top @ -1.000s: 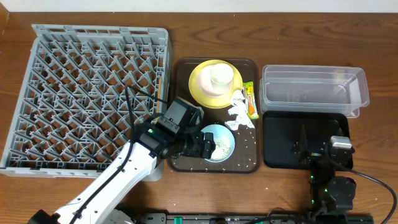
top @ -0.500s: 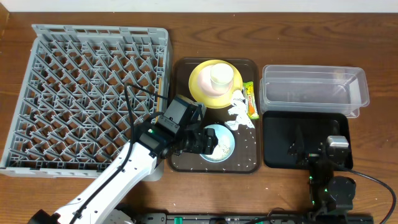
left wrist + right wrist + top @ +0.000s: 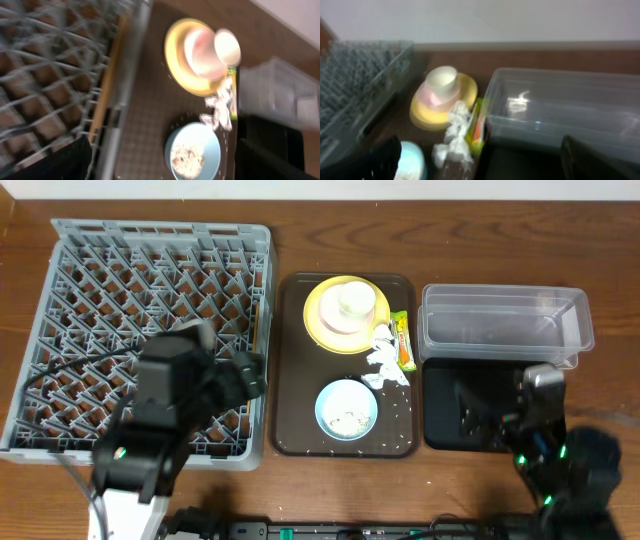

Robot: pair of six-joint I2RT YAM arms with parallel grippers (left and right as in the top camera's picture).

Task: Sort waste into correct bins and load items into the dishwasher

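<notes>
Plainly, on the wooden table point(image 3: 600, 260) by a pale wall point(image 3: 470, 20), we see left gripper point(image 3: 162, 162) and right gripper point(image 3: 482, 162) spread wide, the light blue bowl point(image 3: 347, 409) on the brown tray point(image 3: 295, 360), wrapper point(image 3: 403, 342) print blurred.

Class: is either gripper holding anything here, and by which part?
Nothing is held. The left gripper is open over the grey dish rack, the right gripper open over the black tray; nothing sits between either one's jaws.

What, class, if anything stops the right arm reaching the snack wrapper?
Probably nothing. The right gripper is open above the black tray; the snack wrapper lies uncovered nearby, nothing between them.
</notes>
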